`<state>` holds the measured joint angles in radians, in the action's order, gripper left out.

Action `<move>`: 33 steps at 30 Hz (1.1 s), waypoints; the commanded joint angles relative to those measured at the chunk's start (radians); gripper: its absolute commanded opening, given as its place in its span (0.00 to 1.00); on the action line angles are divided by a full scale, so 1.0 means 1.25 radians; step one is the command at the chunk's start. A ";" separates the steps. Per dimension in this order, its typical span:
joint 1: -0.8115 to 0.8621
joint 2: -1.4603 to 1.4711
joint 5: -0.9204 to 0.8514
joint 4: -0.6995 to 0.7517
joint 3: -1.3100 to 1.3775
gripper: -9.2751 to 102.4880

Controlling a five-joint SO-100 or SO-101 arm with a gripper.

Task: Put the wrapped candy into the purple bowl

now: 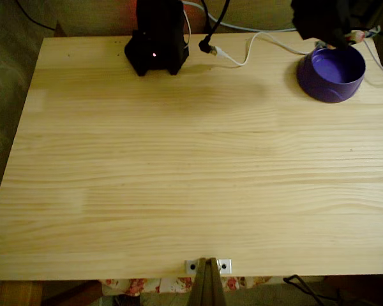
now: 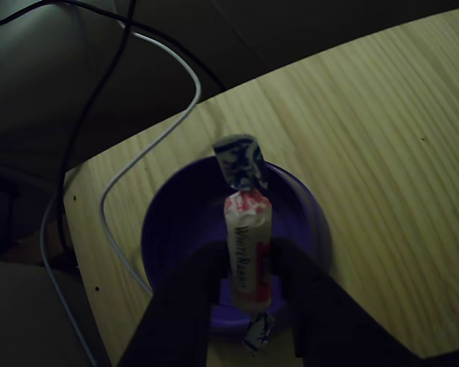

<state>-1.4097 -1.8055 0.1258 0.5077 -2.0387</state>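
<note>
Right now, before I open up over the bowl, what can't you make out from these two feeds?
- Fixed view: the gripper is a dark blur over the purple bowl; the jaws cannot be separated.
- Fixed view: the wrapped candy is a faint smear at the gripper's edge, too small to read.
- Other view: the bowl's near rim and floor are hidden by the fingers; candy height above the floor is unclear.
</note>
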 commanded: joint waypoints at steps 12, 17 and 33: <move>-0.036 0.063 0.021 0.017 0.171 0.12; -0.023 0.061 0.011 0.018 0.173 0.20; 0.064 -0.077 0.049 0.097 0.205 0.09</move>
<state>-1.3698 -1.7395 0.1595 0.5814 -1.8945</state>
